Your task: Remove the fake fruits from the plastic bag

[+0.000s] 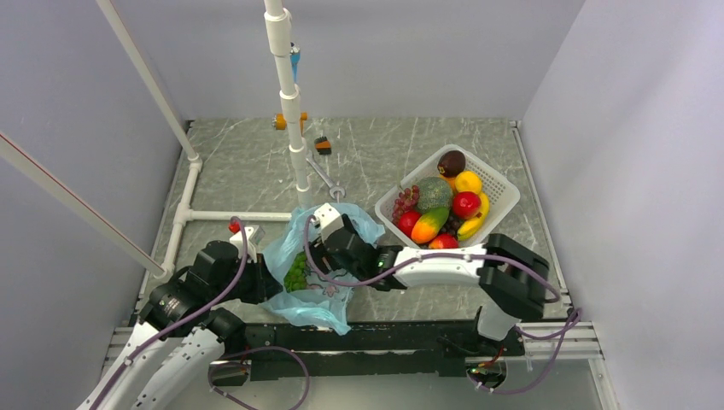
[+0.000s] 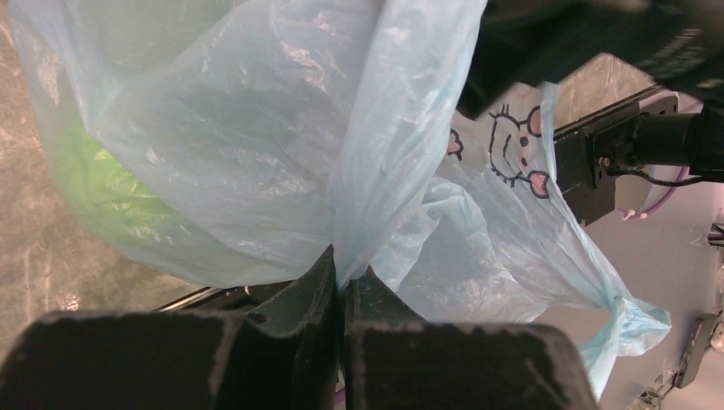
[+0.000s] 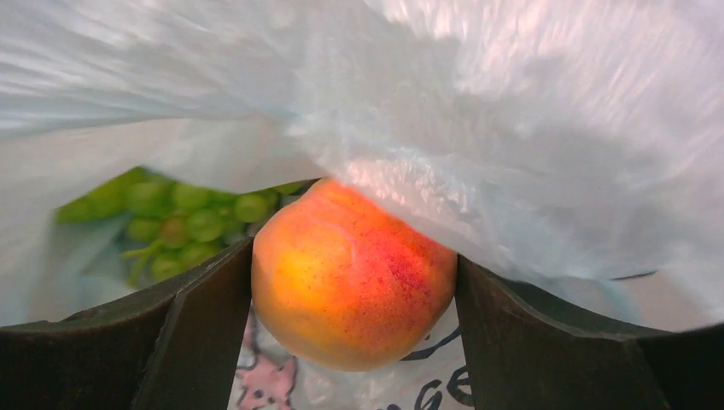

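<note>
Plainly the peach (image 3: 352, 273) is the fruit in hand. It sits inside the bag (image 1: 318, 301), which lies at the near edge of the counter, left of the middle, between the two arms. The right gripper (image 3: 352, 295) is in the bag's mouth, and its jaws are closed against the peach's two sides at about the widest part. The peach looks hollow and light, rigid enough to take a firm squeeze, but its glossy skin would likely slip if the hold sat off the widest girth. The grapes (image 3: 183, 218) lie deeper in the bag, just beyond the peach. They are a knobbly bunch, probably best taken across the cluster rather than by the stem.

The bag is thin, soft film. A fold drapes over the top of the peach and will probably cling and drag along on a lift. The left gripper (image 2: 341, 275) is clamped tight on a gathered pleat of the film, which should anchor it. A basket (image 1: 505, 190) of other fruit stands apart, toward the right edge.
</note>
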You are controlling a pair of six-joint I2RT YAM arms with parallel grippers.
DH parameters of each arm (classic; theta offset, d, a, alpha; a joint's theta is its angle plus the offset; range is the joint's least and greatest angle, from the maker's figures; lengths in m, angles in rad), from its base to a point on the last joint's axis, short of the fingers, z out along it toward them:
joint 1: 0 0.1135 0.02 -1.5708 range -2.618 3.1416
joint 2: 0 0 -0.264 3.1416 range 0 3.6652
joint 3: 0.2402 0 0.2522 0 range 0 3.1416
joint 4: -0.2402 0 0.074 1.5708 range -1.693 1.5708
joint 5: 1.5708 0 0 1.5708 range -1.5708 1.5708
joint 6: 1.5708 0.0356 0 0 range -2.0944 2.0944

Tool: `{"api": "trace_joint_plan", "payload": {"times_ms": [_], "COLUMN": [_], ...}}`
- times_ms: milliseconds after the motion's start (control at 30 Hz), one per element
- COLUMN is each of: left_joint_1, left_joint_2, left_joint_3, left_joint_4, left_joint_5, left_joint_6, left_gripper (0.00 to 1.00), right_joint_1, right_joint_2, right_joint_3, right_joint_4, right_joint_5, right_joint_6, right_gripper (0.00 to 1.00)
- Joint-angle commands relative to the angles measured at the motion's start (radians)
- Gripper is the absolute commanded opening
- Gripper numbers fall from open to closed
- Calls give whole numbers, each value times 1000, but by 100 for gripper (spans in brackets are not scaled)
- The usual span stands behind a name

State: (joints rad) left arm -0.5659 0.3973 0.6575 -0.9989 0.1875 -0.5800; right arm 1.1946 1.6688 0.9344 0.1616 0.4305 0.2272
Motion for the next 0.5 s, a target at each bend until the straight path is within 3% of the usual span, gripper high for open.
{"api": "trace_joint_plan", "payload": {"times_ms": [0,267,467], "left_joint_1": [4,3,3], "left_joint_2": [6,-4,-7], "left_joint_3": [-1,-1,-1], "left_joint_4": [27,27,28], "left_joint_5": [15,15,14], "left_joint_6": [19,16,14], "left_gripper": [10,10,10], "right_joint_1": [0,0,0], "right_joint_2": [-120,-274,-431], "right_joint_3": [-28,-128,-176], "right_joint_4": [15,53,53], "right_joint_5": [-176,-538,-548], "right_joint_6": [-20,-11,-7], "right_gripper": [3,0,0]}}
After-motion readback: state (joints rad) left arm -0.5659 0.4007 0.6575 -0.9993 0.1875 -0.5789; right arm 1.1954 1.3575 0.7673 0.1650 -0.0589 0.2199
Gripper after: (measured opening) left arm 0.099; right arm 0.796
